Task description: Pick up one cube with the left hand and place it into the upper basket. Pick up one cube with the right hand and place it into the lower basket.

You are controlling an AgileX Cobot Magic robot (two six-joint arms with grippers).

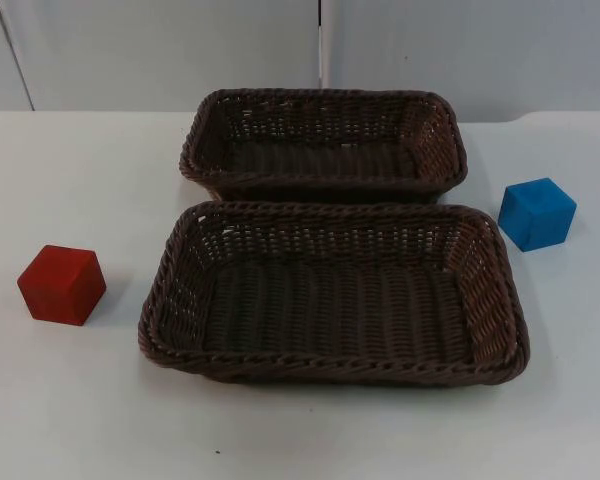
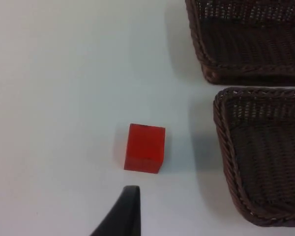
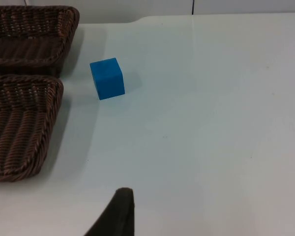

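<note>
Red cube (image 1: 62, 284): one counted, resting flat on the white table (image 1: 300, 430), well apart from the lower basket (image 1: 335, 292) and on the left arm's side. In the left wrist view the red cube (image 2: 145, 148) lies just ahead of the left gripper's fingertip (image 2: 123, 214), with bare table between them; nothing is held. One fingertip alone is visible, so whether the left gripper is open or closed cannot be told.

Blue cube (image 1: 536, 213): one counted, on the table on the right arm's side, near the gap between the two baskets. In the right wrist view the blue cube (image 3: 107, 78) sits well ahead of the right gripper's fingertip (image 3: 117, 214). The same finding applies: one fingertip visible, its spread cannot be judged, nothing held.

Baskets: two counted, both dark woven wicker, both without contents. The upper basket (image 1: 325, 143) stands behind the lower one, their long rims almost touching.

Handling, as a judgement: both cubes appear rigid, light and matt, with slightly rounded edges, possibly foam or painted wood. They are not fragile and are unlikely to slip. Each is best taken across two opposite upright faces, fingers squared to them, near mid-height. The red cube sits slightly turned relative to the left gripper, so some wrist alignment is advisable.

Neither pick has begun.
</note>
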